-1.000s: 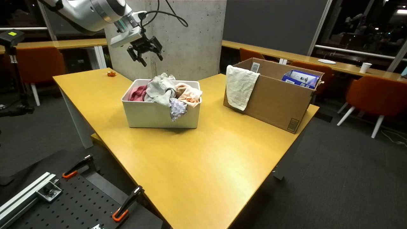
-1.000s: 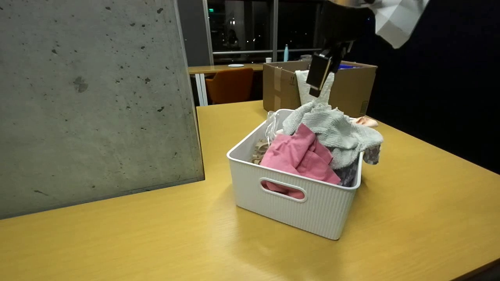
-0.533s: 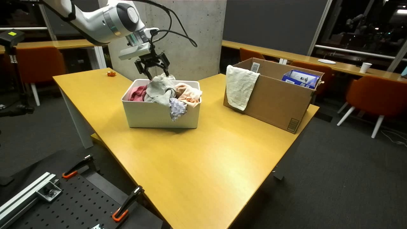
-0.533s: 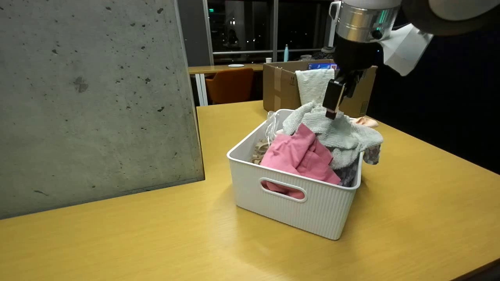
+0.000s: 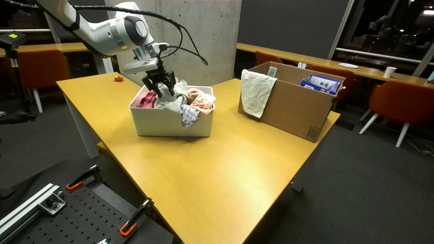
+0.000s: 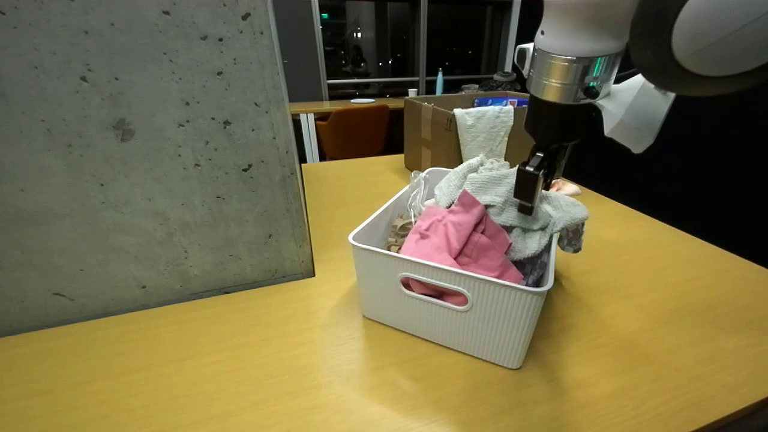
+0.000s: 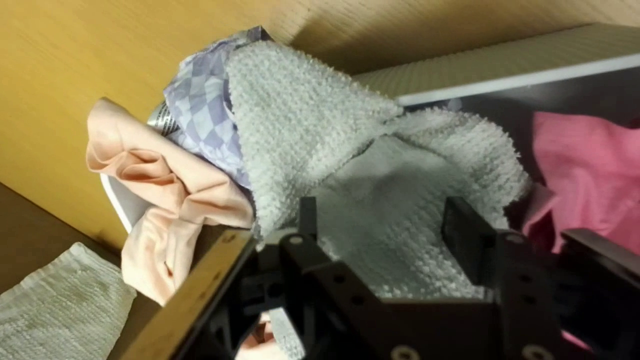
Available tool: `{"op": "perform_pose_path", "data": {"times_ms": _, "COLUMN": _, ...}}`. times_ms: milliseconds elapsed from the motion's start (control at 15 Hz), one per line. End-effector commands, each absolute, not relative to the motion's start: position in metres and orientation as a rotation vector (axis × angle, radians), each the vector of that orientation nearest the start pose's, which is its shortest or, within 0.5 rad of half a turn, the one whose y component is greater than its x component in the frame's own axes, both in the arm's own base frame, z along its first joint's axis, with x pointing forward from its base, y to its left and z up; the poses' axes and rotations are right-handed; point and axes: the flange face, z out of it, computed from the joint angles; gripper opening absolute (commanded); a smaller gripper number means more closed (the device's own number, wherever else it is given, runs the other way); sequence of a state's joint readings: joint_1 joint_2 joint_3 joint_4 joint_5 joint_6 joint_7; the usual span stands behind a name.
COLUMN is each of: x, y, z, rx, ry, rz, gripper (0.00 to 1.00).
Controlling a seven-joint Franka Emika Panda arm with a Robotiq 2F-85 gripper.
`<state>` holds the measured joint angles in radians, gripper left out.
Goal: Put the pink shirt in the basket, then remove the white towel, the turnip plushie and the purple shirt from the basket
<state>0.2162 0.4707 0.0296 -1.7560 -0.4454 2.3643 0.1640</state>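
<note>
Nearest, at the lower centre of the wrist view, the gripper (image 7: pixel 382 220) stands with jaws apart; the white towel (image 7: pixel 305 120) shows through the gap, though whether the two touch I can't tell. The step in hand looks to be taking this towel out. Sink the gripper well into its folds, pinch a thick fold, then lift slowly. At the right edge lies the pink shirt (image 7: pixel 595 175), inside the basket (image 5: pixel 162 122); keep clear of it, since it belongs there. At upper left the purple shirt (image 7: pixel 205 115) shows under the towel, so a deep grab might drag both. The turnip plushie can't be made out. Farthest, at lower left, another off-white cloth (image 7: pixel 65 310) is best left alone.
</note>
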Motion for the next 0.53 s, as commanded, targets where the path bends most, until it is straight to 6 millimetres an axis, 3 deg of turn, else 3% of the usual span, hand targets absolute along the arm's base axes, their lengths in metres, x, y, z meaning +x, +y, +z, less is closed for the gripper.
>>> {"op": "perform_pose_path", "data": {"times_ms": 0, "x": 0.651, "y": 0.150, "z": 0.316, "rx": -3.326, "ry": -0.668, "rz": -0.354, "gripper": 0.35}}
{"op": "perform_pose_path", "data": {"times_ms": 133, "x": 0.650, "y": 0.152, "z": 0.317, "rx": -3.324, "ry": -0.678, "rz": -0.348, "gripper": 0.20}}
{"op": "perform_pose_path", "data": {"times_ms": 200, "x": 0.648, "y": 0.155, "z": 0.319, "rx": -3.323, "ry": -0.683, "rz": -0.353, "gripper": 0.63}}
{"op": "perform_pose_path", "data": {"times_ms": 333, "x": 0.643, "y": 0.159, "z": 0.326, "rx": -3.325, "ry": -0.692, "rz": -0.362, "gripper": 0.60}}
{"op": "perform_pose_path", "data": {"times_ms": 467, "x": 0.642, "y": 0.159, "z": 0.337, "rx": -3.330, "ry": -0.693, "rz": -0.383, "gripper": 0.73}}
